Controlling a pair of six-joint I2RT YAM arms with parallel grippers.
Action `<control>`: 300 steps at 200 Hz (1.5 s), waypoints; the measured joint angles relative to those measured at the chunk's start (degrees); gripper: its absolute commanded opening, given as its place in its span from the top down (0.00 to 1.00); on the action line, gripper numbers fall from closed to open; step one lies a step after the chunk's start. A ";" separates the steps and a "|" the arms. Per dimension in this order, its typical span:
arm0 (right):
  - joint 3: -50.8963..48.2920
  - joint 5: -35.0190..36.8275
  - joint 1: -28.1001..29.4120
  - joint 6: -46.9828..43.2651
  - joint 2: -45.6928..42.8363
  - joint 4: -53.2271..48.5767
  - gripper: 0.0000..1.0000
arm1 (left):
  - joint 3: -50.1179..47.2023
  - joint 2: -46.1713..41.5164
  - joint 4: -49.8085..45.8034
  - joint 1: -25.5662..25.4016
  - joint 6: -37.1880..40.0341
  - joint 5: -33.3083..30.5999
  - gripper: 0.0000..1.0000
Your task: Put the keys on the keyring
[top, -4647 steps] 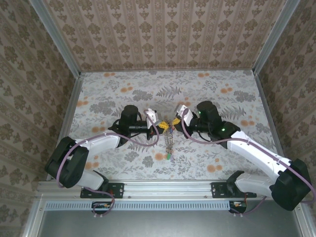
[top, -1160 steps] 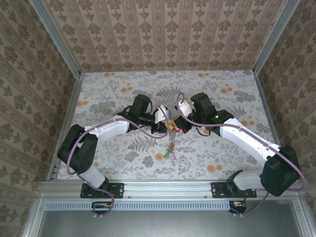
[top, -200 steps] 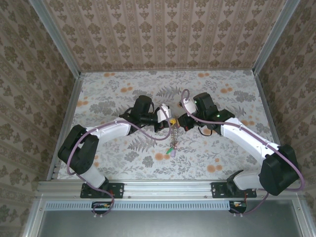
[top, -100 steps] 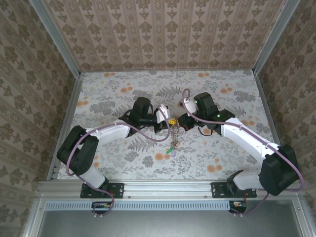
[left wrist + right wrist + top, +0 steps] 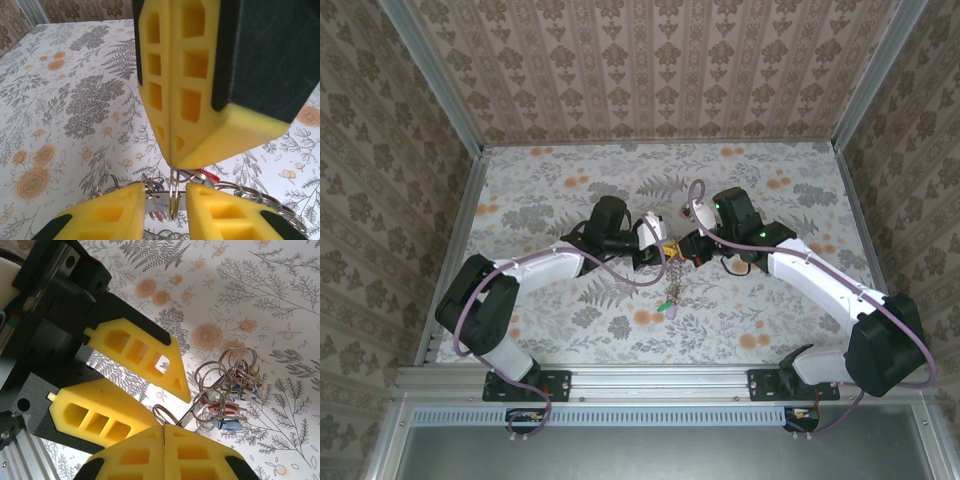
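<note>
The keyring (image 5: pixel 669 285) hangs as a chain of metal rings between both grippers. My right gripper (image 5: pixel 164 432) is shut on its top split ring (image 5: pixel 166 415), pads pressed together. Below it dangle several rings (image 5: pixel 225 375) and keys with a red tag (image 5: pixel 220 410) and a blue tag (image 5: pixel 232 424). My left gripper (image 5: pixel 166 210) is open, its yellow pads (image 5: pixel 100 217) standing either side of the same ring (image 5: pixel 173 192) without touching it. In the left wrist view the right gripper (image 5: pixel 172 160) pinches the ring from above. From the top, the left gripper (image 5: pixel 658 243) faces the right gripper (image 5: pixel 682 247).
The floral tablecloth (image 5: pixel 770 190) lies under everything, with patterned walls (image 5: pixel 660 70) on three sides and a metal rail (image 5: pixel 660 380) along the near edge. A green tag (image 5: pixel 667 306) hangs at the chain's bottom end, just above the cloth.
My left gripper's jaws have parted and let go of the split ring. The right gripper keeps its pinch, and both arms have moved a few centimetres.
</note>
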 measured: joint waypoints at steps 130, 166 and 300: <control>0.02 -0.31 -0.04 -0.11 0.39 0.09 0.92 | 1.44 0.00 -3.02 -0.42 2.05 -0.02 1.00; 0.04 -0.31 -0.04 -0.09 0.55 0.09 0.91 | 1.44 0.00 -3.02 -0.42 2.03 -0.07 1.00; 0.57 -0.24 -0.04 -0.13 1.51 0.00 1.00 | 1.44 0.00 -2.95 -0.42 1.42 -0.44 1.00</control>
